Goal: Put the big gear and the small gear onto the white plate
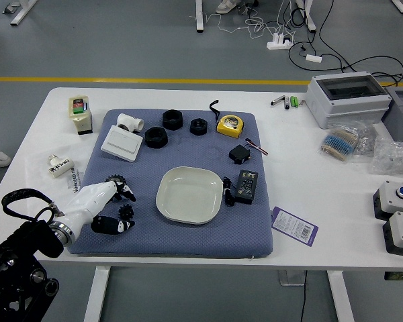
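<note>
Near edge: the white bench (309, 258) carries a blue padded mat (188, 245); my left arm (30, 251) enters from the lower left. Over the mat's left part, my left robot hand (91, 203) is released, its upper fingers (123, 190) extended and parted from the lower digit. The small gear (126, 212) lies between them, near the lower digit; I cannot tell whether they touch. At the right, 2 button boxes (393, 198) stand near a purple-edged card (294, 226).

Middle: the white plate (188, 194) rests on the mat, bare of both gears, well apart from my hand. The big gear (115, 179) lies on the mat, partly covered by my upper fingers. Right of the plate are a coiled cord (228, 192) and a black adapter (246, 186).

Far: the mat bears a white box (122, 143), 3 black rings (156, 137) and a yellow tape measure (230, 125). Beyond it, a bottle (80, 114) stands left, a grey case (348, 97) right. A person's shoe (227, 7) shows at the top.
</note>
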You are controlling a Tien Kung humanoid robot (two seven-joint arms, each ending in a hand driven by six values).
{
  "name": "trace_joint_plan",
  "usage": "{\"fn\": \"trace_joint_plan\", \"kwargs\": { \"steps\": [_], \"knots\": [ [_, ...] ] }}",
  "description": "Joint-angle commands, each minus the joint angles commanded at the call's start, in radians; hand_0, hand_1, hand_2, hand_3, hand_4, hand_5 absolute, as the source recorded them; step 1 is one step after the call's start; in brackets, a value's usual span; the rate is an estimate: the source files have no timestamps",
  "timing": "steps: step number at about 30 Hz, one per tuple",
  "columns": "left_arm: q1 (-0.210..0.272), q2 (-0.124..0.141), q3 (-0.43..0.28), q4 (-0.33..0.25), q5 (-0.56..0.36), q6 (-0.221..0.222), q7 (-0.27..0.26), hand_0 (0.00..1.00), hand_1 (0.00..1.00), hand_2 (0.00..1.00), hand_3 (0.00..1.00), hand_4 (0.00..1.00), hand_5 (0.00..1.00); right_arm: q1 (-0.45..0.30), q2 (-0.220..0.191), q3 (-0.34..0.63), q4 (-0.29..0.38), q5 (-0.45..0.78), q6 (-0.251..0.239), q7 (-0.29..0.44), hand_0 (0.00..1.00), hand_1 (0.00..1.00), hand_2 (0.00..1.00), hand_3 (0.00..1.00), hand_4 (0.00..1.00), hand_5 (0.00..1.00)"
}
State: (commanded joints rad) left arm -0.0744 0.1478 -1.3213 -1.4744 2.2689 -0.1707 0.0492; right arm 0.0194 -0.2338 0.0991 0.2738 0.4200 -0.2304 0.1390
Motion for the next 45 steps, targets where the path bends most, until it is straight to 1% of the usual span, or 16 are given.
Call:
{"fn": "trace_joint_plan", "kwargs": {
  "steps": [4,5,10,11,16,17,20,23,26,31,34,35,38,40,41,45],
  "knots": [
    [0.0,0.001,0.002,0.005,0.0,0.004,0.003,0.484,0.543,0.576,0.557,0.622,0.031,0.0,0.001,0.0,0.0,0.001,0.0,0.0,0.606,0.625,0.725,0.54,0.73,0.699],
    [0.001,0.001,0.003,0.006,0.0,0.004,0.003,0.405,0.482,0.507,0.544,0.506,0.002,-0.001,0.001,0.001,0.0,0.0,0.0,0.0,0.606,0.626,0.725,0.539,0.73,0.699],
    [0.003,0.002,0.014,0.011,0.0,0.003,0.002,0.405,0.482,0.507,0.544,0.506,0.002,-0.003,0.001,-0.002,0.0,0.001,0.0,0.0,0.606,0.626,0.725,0.539,0.73,0.699],
    [0.003,0.001,0.014,0.012,0.0,0.003,0.002,0.355,0.439,0.48,0.538,0.416,0.002,-0.003,0.001,-0.002,0.0,0.001,0.0,0.0,0.606,0.626,0.725,0.539,0.73,0.699],
    [0.009,0.002,0.016,0.011,0.0,-0.008,0.002,0.355,0.439,0.48,0.538,0.416,0.002,-0.007,0.001,-0.005,-0.001,0.002,-0.001,0.0,0.606,0.626,0.725,0.539,0.73,0.699],
    [0.01,0.003,0.016,0.008,0.0,-0.008,0.002,0.336,0.424,0.464,0.536,0.394,0.002,-0.007,0.001,-0.006,-0.001,0.002,-0.001,0.0,0.607,0.625,0.725,0.539,0.73,0.698],
    [0.011,0.007,0.017,-0.006,0.0,-0.004,0.001,0.336,0.424,0.464,0.536,0.394,0.002,-0.008,0.001,-0.009,-0.001,0.004,-0.001,-0.001,0.607,0.625,0.725,0.539,0.73,0.698],
    [0.007,0.012,0.024,-0.029,-0.004,0.014,0.004,0.333,0.424,0.463,0.539,0.391,0.002,-0.009,0.002,-0.009,-0.001,0.004,-0.001,-0.001,0.606,0.626,0.725,0.539,0.73,0.698],
    [-0.003,0.005,0.038,-0.05,-0.019,0.041,0.02,0.333,0.424,0.463,0.539,0.391,0.002,-0.01,0.002,-0.01,-0.001,0.005,0.0,-0.001,0.606,0.626,0.725,0.539,0.73,0.698],
    [-0.036,-0.021,0.083,-0.058,-0.034,0.105,0.018,0.323,0.417,0.464,0.542,0.407,0.002,-0.01,0.002,-0.011,-0.001,0.005,0.0,-0.001,0.605,0.626,0.725,0.539,0.73,0.698],
    [-0.059,-0.033,0.105,-0.04,-0.042,0.118,0.019,0.323,0.417,0.464,0.542,0.407,0.002,-0.008,0.001,-0.011,-0.001,0.006,0.0,-0.001,0.605,0.626,0.725,0.539,0.73,0.698],
    [-0.073,-0.036,0.12,-0.028,-0.044,0.127,0.02,0.315,0.41,0.459,0.532,0.312,0.002,-0.007,0.001,-0.009,-0.001,0.005,0.0,-0.001,0.606,0.625,0.725,0.539,0.73,0.698],
    [-0.105,-0.039,0.159,0.001,-0.057,0.157,0.016,0.315,0.41,0.459,0.532,0.312,0.002,-0.004,0.0,-0.009,-0.001,0.007,0.0,0.0,0.606,0.625,0.725,0.539,0.73,0.698],
    [-0.14,-0.04,0.202,0.039,-0.066,0.186,0.021,0.315,0.41,0.459,0.532,0.312,0.002,-0.002,-0.001,-0.011,-0.001,0.007,0.0,-0.001,0.606,0.625,0.725,0.539,0.73,0.698],
    [-0.15,-0.04,0.217,0.049,-0.066,0.19,0.027,0.308,0.412,0.462,0.527,0.22,0.002,-0.001,-0.001,-0.012,-0.001,0.008,0.0,-0.001,0.606,0.625,0.725,0.539,0.73,0.698],
    [-0.203,-0.046,0.294,0.106,-0.062,0.22,0.055,0.308,0.412,0.462,0.527,0.22,0.002,0.003,-0.002,-0.013,-0.001,0.007,-0.001,-0.001,0.606,0.625,0.725,0.539,0.73,0.698]
  ]
}}
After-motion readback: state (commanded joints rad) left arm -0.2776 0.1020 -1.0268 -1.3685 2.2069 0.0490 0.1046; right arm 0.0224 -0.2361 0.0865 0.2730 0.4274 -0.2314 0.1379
